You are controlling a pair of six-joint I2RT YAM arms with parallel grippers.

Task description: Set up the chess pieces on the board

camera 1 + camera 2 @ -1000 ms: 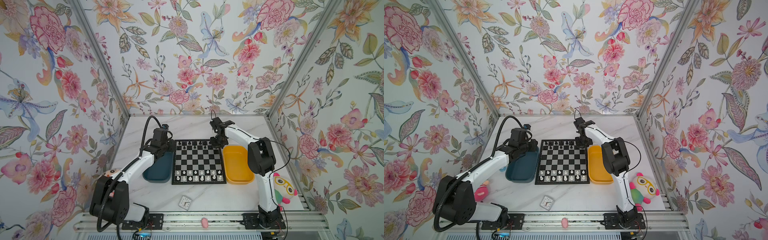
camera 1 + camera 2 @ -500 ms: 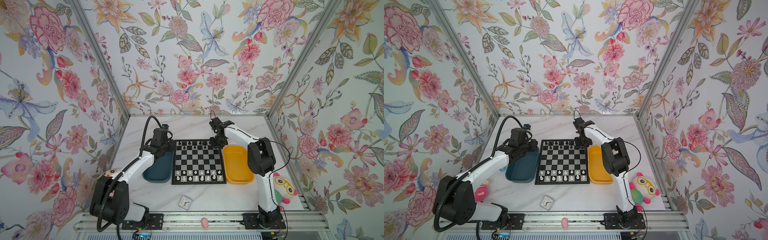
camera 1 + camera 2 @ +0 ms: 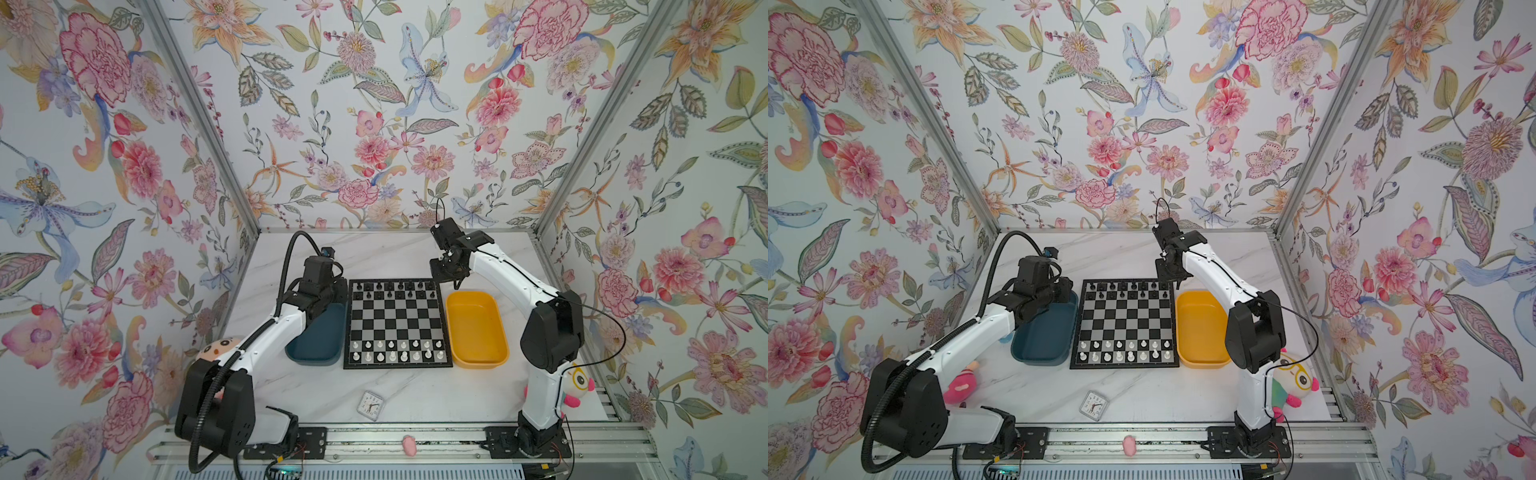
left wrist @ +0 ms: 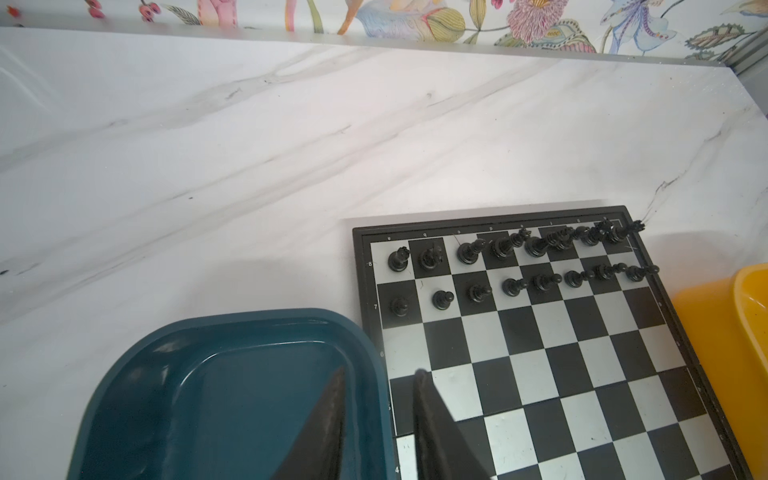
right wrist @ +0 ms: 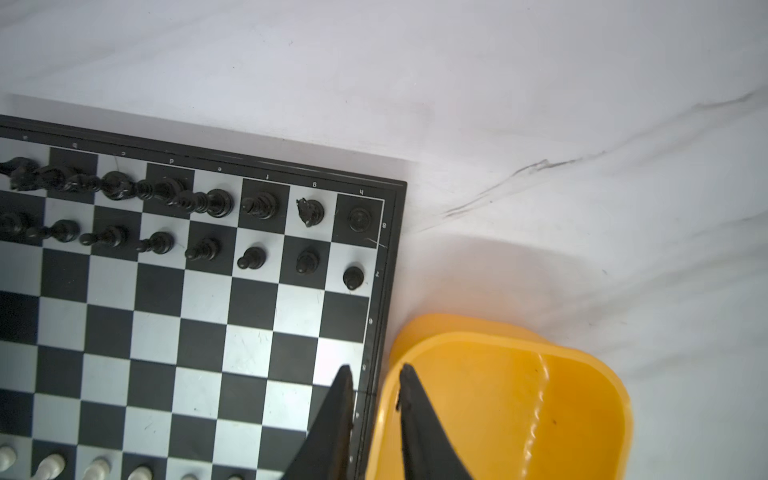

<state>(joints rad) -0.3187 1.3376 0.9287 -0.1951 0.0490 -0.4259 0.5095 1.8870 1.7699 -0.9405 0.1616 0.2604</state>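
Note:
The board [image 3: 397, 320] lies mid-table in both top views, its bare squares [image 3: 1125, 322] showing in the middle. Black chess pieces [image 3: 395, 286] fill its two far rows, seen closer in the wrist views [image 4: 469, 251] [image 5: 259, 205]. White chess pieces [image 3: 395, 351] stand in the two near rows. My left gripper [image 4: 380, 372] is open and empty, over the teal tray's rim beside the board's left edge. My right gripper [image 5: 374, 368] is open and empty, over the seam between the board's right edge and the yellow tray; in a top view it [image 3: 446, 276] sits by the far right corner.
A teal tray [image 3: 320, 336] lies left of the board and a yellow tray [image 3: 476, 328] right of it; no pieces show in either. A small clock [image 3: 371, 405] lies near the front edge. Plush toys [image 3: 216, 347] [image 3: 579, 380] sit by the arm bases.

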